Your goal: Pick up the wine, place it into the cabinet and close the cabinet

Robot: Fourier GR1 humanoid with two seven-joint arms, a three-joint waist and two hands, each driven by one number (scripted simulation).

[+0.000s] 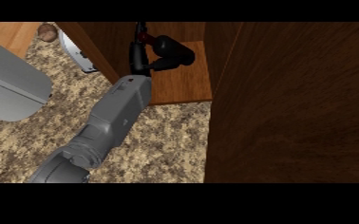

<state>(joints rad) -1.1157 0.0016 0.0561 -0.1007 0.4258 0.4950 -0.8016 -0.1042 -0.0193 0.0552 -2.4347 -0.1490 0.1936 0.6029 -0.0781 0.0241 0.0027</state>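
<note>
Fingers curled round the wine (143,37), the left hand (165,53) has it inside the cabinet (184,78), over the wooden shelf, ready to set down. Cabinet door (280,104) hangs wide open alongside; right hand's out of view.

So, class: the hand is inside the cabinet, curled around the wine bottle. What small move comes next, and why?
Probably lower the wine bottle onto the cabinet shelf and uncurl the left hand: the hand is already inside the cabinet, above the shelf, while the cabinet door stands open.
</note>
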